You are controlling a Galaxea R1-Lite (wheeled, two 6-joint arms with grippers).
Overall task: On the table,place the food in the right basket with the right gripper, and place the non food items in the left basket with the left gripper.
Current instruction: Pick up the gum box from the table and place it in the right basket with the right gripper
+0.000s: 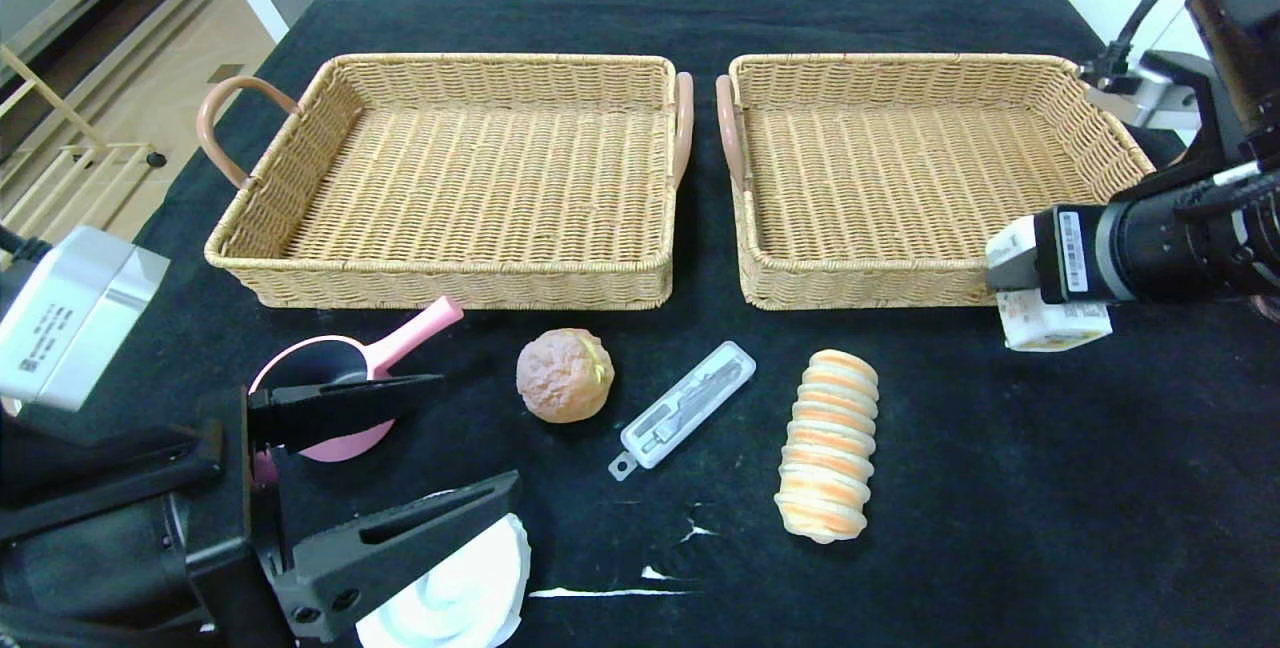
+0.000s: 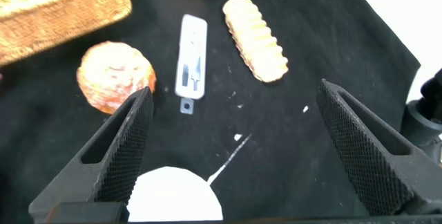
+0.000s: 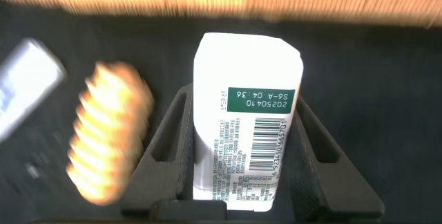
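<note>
2 wicker baskets sit side by side at the back of the black-covered worktop (image 1: 1000, 488): the left basket (image 1: 450, 278) and the right basket (image 1: 860, 283), both bare inside. The right gripper (image 3: 243, 141) has its fingers (image 3: 173, 148) clamped on the 2 sides of a white carton (image 3: 246, 124) with a barcode and a green label; in the head view that carton (image 1: 1055, 323) hangs just off the front right corner of the right basket, above the cloth. The left gripper (image 2: 231, 158) hovers low at the near left with its fingers (image 1: 345, 398) spread wide apart and nothing between them. Directly under those fingers lies a white round item (image 1: 470, 588); just beyond the farther finger a pink pan (image 1: 345, 368) rests with its handle pointing toward the left basket. Past the fingertips, out toward the middle of the worktop, sit a brown round bun (image 1: 565, 375), then a clear plastic case (image 1: 685, 406) lying slantwise, then a long ridged bread roll (image 1: 828, 443), each apart from the next.
</note>
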